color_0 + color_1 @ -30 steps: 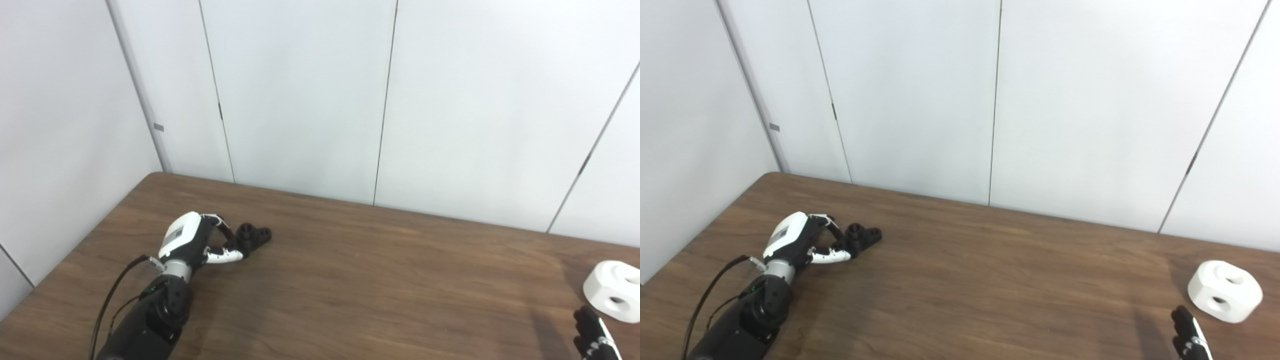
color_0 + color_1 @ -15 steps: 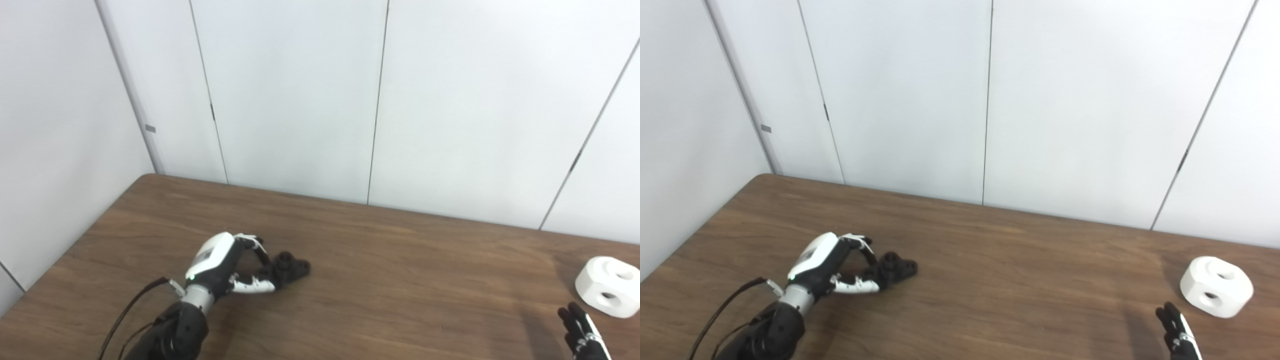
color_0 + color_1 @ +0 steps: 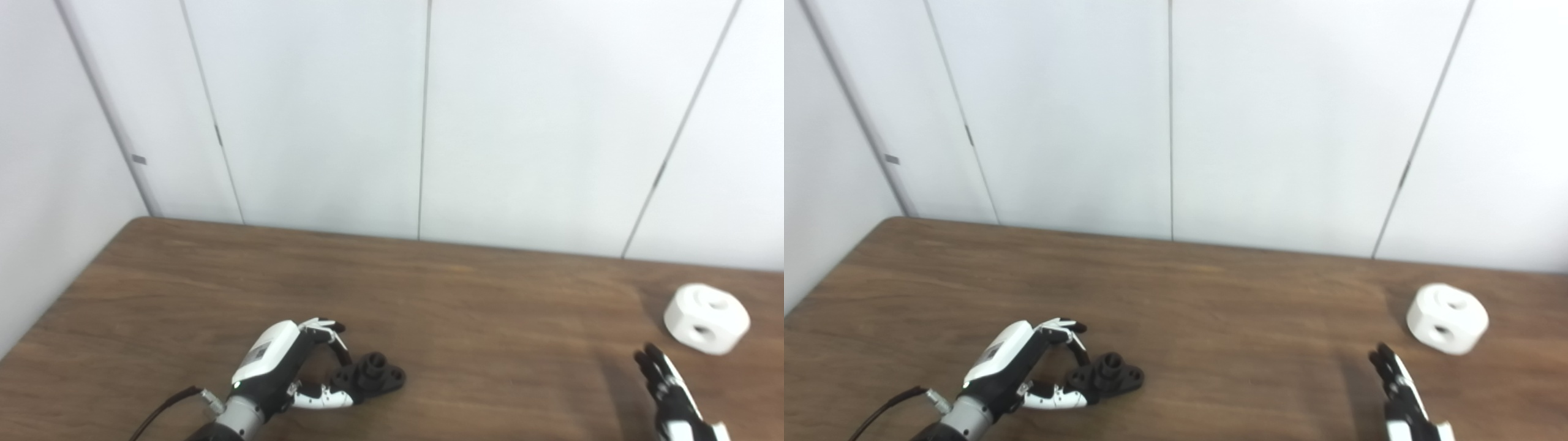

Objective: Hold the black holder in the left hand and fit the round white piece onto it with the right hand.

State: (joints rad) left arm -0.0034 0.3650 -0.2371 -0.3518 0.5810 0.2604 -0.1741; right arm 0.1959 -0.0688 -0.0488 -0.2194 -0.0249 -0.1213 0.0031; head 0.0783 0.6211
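Observation:
The black holder (image 3: pixel 375 375), a small flat part with a raised round boss, is low over the brown table (image 3: pixel 490 306) at the front left. My left hand (image 3: pixel 275 367) has thumb and fingers closed on its left end. The round white piece (image 3: pixel 706 318), a chunky disc with holes in its top and side, rests on the table at the far right. My right hand (image 3: pixel 667 392) comes up from the bottom edge with fingers stretched out and apart, holding nothing, a short way in front and left of the white piece.
White wall panels (image 3: pixel 422 122) stand right behind the table's back edge, and another wall closes the left side. A cable (image 3: pixel 888 407) trails from my left wrist.
The camera has turned, shifting the whole picture left. My left hand has brought the black holder nearer and to the right across the table. My right hand has risen further into view.

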